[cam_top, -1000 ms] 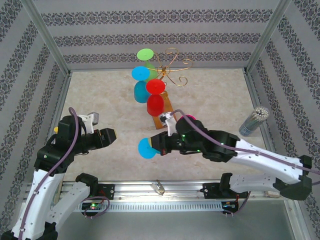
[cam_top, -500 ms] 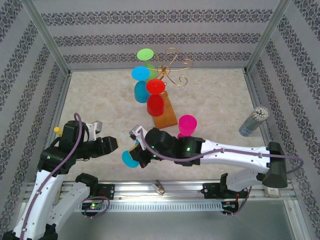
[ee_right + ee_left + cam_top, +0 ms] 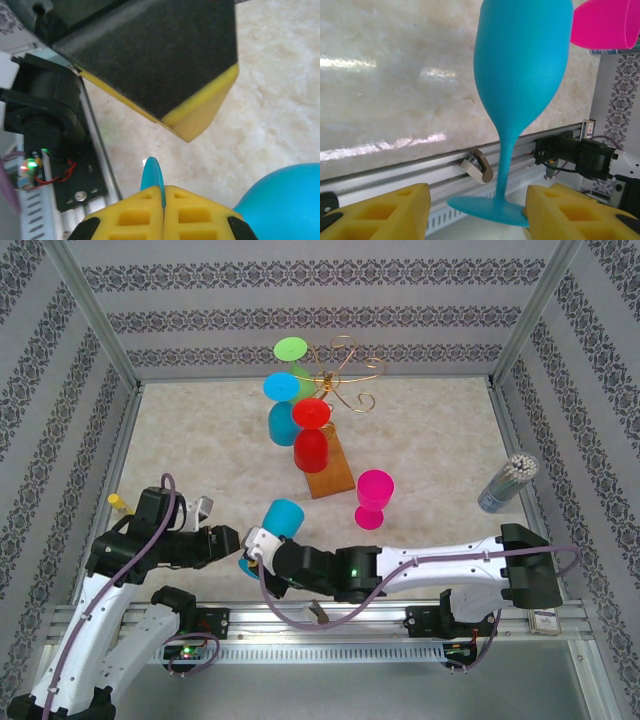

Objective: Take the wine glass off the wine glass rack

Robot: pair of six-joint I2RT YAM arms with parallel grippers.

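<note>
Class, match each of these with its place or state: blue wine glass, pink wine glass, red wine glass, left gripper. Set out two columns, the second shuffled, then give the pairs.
Column one:
1 blue wine glass
2 pink wine glass
3 red wine glass
4 left gripper

Column two:
A stands upright on the table
B part open, still short of a glass foot
C hangs on the wine glass rack
D gripped by the right gripper

Pairs: 1-D, 2-A, 3-C, 4-B
</note>
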